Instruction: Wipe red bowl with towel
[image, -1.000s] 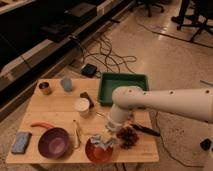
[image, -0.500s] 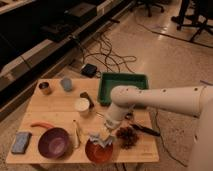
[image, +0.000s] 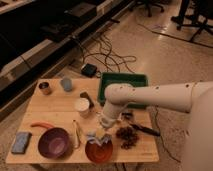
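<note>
The red bowl (image: 98, 152) sits at the table's front edge, glossy orange-red inside. The towel (image: 99, 136), pale grey-blue with a yellowish patch, rests on the bowl's far rim and hangs into it. My gripper (image: 103, 128) points down right above the bowl, shut on the towel's top. The white arm reaches in from the right and bends down over the table's middle. The far part of the bowl is hidden by the towel.
A purplish-maroon bowl (image: 54, 143) lies left of the red one, with a banana (image: 77, 133) between them. A blue sponge (image: 21, 142), an orange carrot-like thing (image: 42, 125), a white cup (image: 82, 106), a metal can (image: 45, 88), a green tray (image: 124, 82) and a brown cluster (image: 127, 135) share the wooden table (image: 55, 112).
The gripper and towel have shifted a little to the left over the red bowl's rim. The bowl and the other things stay where they were.
</note>
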